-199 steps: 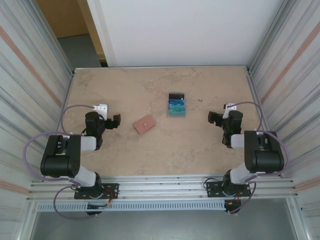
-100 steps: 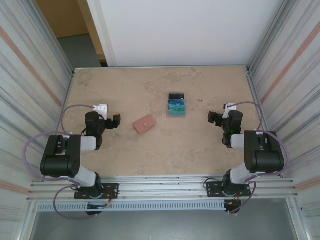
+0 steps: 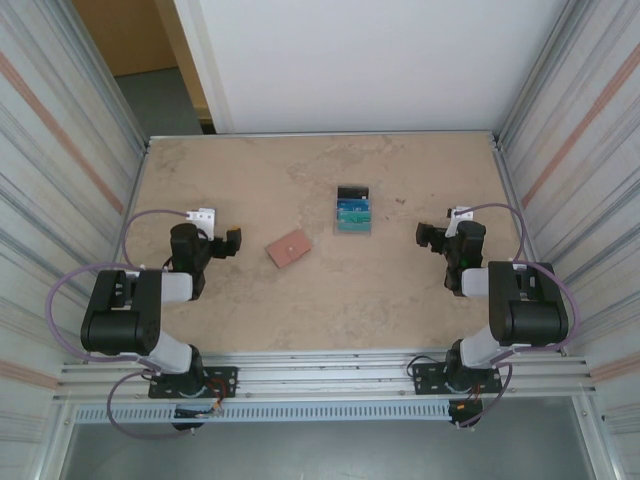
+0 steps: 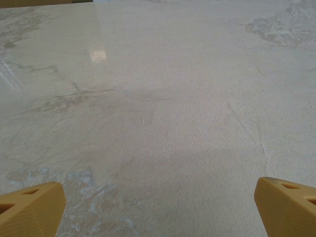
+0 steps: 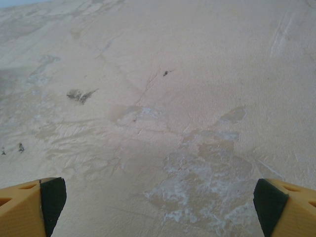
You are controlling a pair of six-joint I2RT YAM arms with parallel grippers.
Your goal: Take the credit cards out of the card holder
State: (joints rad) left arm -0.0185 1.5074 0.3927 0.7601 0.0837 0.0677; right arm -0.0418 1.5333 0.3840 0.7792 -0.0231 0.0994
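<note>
Both pincers are released and empty. The small salmon folded card holder [image 3: 288, 248] lies slanted, right of your nearer left pincer [image 3: 232, 240]. The flat black, blue and teal plastic cards [image 3: 353, 212] sit left of your right pincer [image 3: 425, 235].

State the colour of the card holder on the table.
The card holder is salmon-brown, best seen in the top external view.

Overlapping credit cards [image 3: 352, 212] seem too small to count.
</note>
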